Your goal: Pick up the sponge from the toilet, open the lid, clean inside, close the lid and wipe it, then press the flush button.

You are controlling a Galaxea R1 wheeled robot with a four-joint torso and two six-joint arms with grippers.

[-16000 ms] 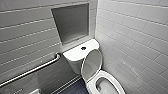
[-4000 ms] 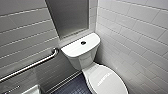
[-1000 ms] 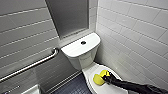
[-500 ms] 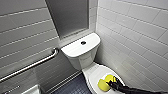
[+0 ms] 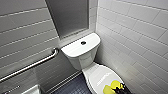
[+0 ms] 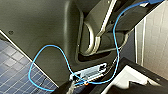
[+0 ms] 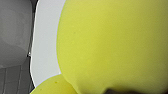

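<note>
While the lid (image 5: 100,76) lies closed, the right hand (image 5: 120,88) grips the sponge (image 5: 111,87) on it.

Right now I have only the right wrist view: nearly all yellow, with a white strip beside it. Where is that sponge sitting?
Observer: The sponge rests on the closed lid, near its front edge.
Reviewer: Is the arm at it?
Observer: Yes, the dark right end effector comes in from the lower right and meets the sponge.
Reviewer: And the tank top?
Observer: The tank top carries the dark flush button at its centre.
</note>
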